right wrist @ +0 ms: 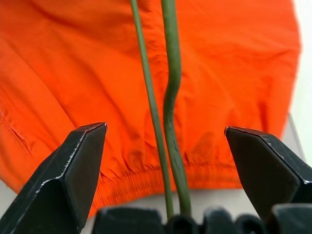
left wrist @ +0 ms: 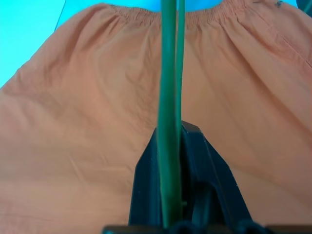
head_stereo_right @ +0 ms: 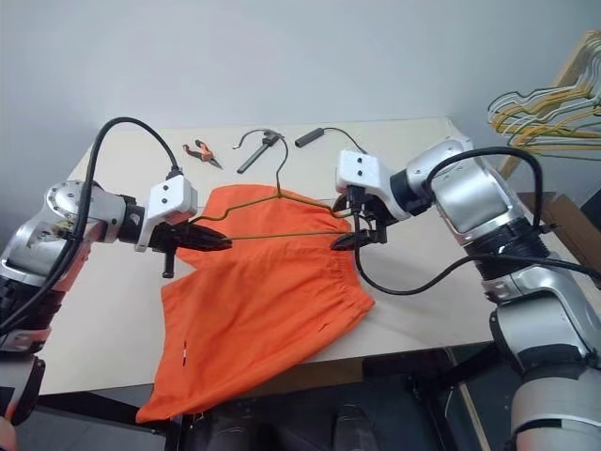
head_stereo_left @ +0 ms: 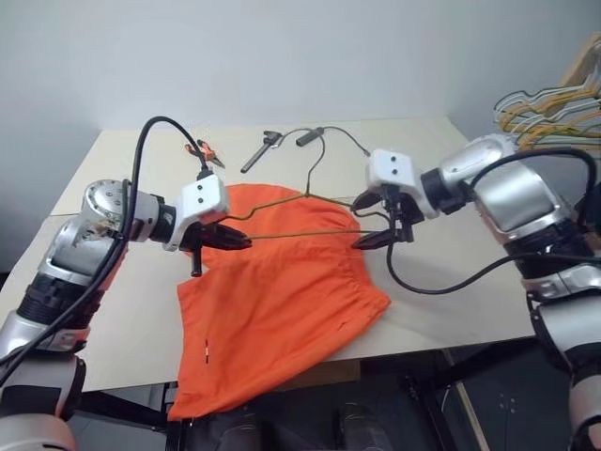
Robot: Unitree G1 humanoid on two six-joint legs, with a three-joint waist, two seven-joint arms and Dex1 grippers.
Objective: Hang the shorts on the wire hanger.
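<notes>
A pale beige tabletop (head_stereo_left: 113, 319) is set against a plain light grey wall (head_stereo_left: 282, 56), evenly lit; a dark floor (head_stereo_left: 507, 404) is seen below its front edge at the right

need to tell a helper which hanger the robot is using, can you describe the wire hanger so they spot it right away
Look at the pale table where the orange shorts lie spread. Just above the shorts, between the two arms, is the wire hanger: the left pincer is shut on one end and the open right pincer straddles the other. It is one thin dark wire, unlike the yellow and white hangers bunched at the far right.
</notes>
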